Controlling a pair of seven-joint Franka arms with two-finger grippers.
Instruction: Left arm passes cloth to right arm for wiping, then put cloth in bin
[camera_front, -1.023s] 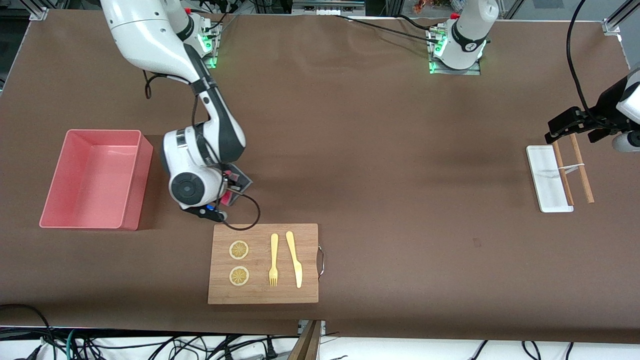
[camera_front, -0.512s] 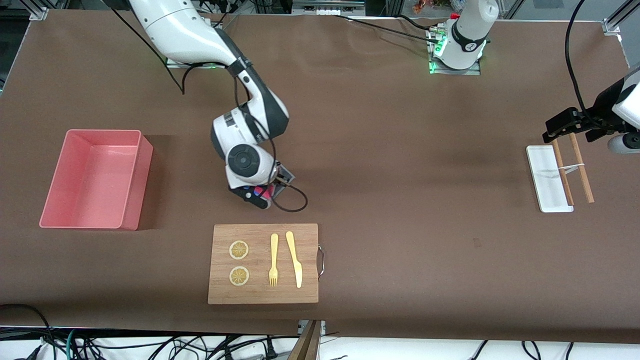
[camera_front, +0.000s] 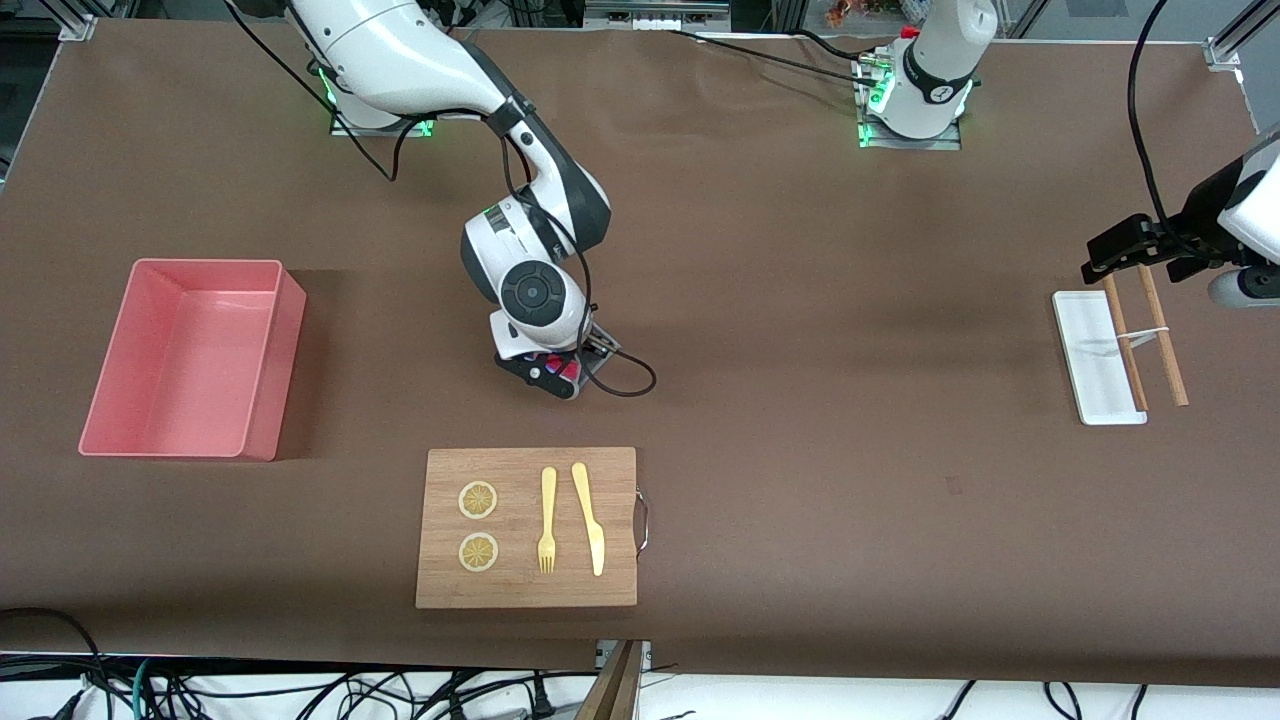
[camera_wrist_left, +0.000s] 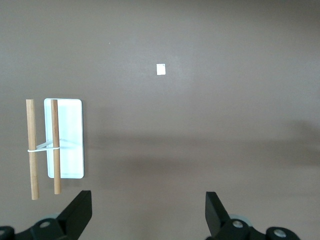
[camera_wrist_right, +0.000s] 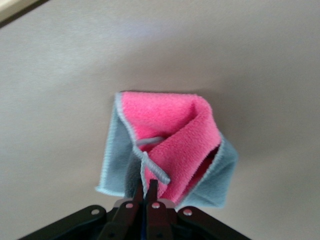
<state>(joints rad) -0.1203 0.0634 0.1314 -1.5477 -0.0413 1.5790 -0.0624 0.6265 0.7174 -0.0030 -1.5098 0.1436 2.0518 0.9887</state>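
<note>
Meanwhile right gripper (camera_front: 568, 374), jaws pinching the cloth (camera_wrist_right: 170, 150), has moved away from the bin (camera_front: 190, 357).

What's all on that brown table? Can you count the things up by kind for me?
Pink rectangular plastic tub: 1
Crimson-pink and grey soft cloth, pinched in the right gripper: 1
Wooden cutting board: 1
Round lemon slices: 2
Yellow fork: 1
Yellow knife: 1
Small white flat tray: 1
Wooden sticks: 2
Total: 10
</note>
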